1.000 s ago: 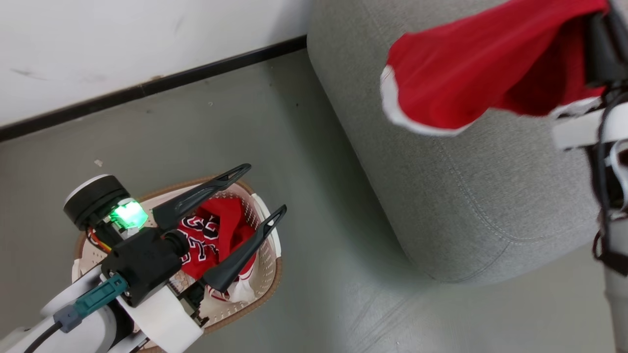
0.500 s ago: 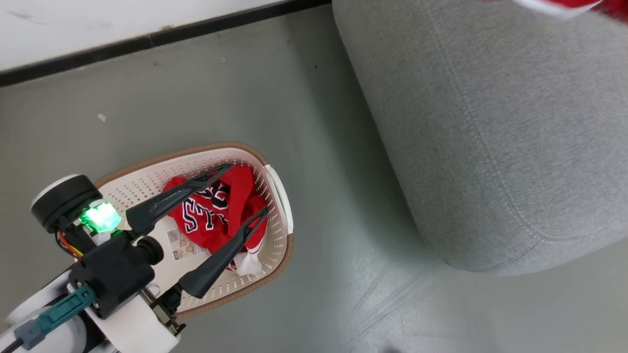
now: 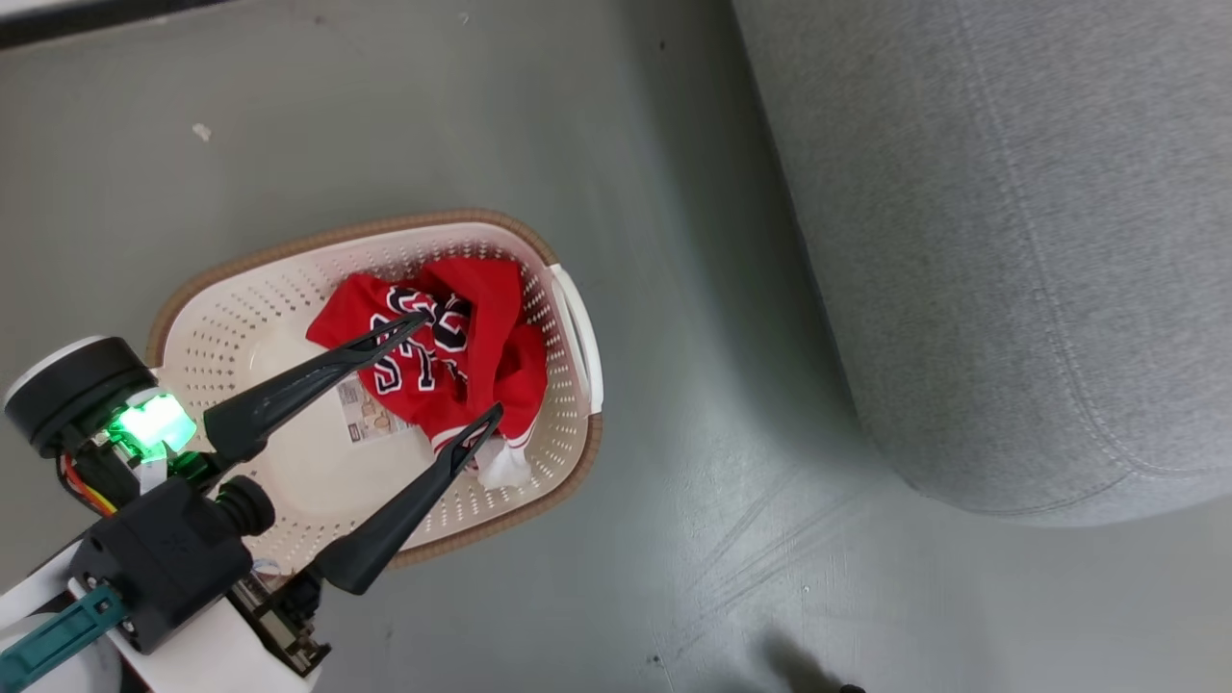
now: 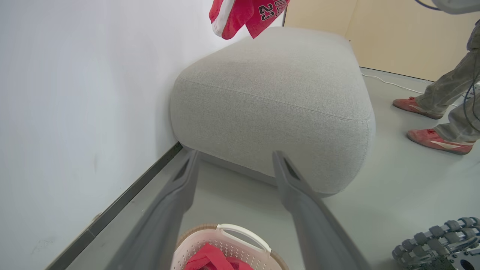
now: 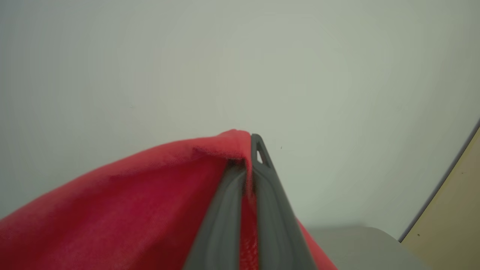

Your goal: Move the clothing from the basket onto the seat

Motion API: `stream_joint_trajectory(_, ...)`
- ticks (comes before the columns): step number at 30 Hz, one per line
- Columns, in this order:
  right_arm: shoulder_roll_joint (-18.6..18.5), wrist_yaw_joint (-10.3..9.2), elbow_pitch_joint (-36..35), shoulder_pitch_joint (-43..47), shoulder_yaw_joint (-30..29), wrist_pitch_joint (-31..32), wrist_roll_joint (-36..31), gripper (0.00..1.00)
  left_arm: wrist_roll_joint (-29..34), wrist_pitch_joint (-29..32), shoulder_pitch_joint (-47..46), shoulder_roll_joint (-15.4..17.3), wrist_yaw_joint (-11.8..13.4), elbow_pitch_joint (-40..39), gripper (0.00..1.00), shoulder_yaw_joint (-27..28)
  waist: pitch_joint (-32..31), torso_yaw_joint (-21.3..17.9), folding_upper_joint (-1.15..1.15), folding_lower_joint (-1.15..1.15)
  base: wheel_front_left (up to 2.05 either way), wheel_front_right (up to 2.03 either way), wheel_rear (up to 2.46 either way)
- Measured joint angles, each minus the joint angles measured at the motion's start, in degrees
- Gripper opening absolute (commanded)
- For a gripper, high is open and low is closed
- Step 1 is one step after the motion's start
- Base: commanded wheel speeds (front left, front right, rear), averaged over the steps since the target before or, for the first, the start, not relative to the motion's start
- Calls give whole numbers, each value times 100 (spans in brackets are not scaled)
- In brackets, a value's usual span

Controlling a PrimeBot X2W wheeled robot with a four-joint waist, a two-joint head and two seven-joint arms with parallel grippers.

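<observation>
Head view, left end effector (image 3: pixel 460 365) spread wide over jersey (image 3: pixel 486 313) in basket (image 3: pixel 289 252) near seat (image 3: pixel 1011 241), right end effector (image 5: pixel 248 157) pressed together pinching red garment (image 5: pixel 131 202).

Smooth grey floor (image 3: pixel 674 404) carried everything. Cream basket (image 3: pixel 223 318) with brown rim sat on it at left centre of the head view, well apart from the big grey seat (image 3: pixel 1011 241) at upper right, with a bare strip of floor between them. Small pale speck (image 3: pixel 201 132) lay at upper left, near the black baseboard (image 3: pixel 48 27). In the left wrist view, a person's two red shoes (image 4: pixel 437 139) stood on the floor at the right edge, and a thin white cable (image 4: pixel 390 83) ran just above them.
</observation>
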Motion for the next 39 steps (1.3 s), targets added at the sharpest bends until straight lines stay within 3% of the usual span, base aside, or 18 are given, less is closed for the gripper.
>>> stream_joint_trajectory(12,917,2,649,63,-1390,318,-359,0,-1,-124,0,355,-60,-108,100,268,544,231,0,0,0,0,0)
stream_joint_trajectory(24,1572,2,712,68,-3044,783,-1021,0,-1,-359,-4,584,-211,-138,100,435,966,409,0,0,0,0,0)
stream_joint_trajectory(33,1769,2,660,67,-3432,1167,-1341,0,0,-539,-26,688,-260,-87,100,557,1145,436,0,0,0,0,0)
stream_joint_trajectory(35,1797,2,604,70,-3433,1167,-1341,22,0,-584,-32,686,-261,-55,100,554,1136,431,0,0,0,0,0)
stream_joint_trajectory(39,1785,2,381,90,-3452,1157,-1339,50,0,-702,-33,679,-304,-10,100,555,1100,420,0,0,0,0,0)
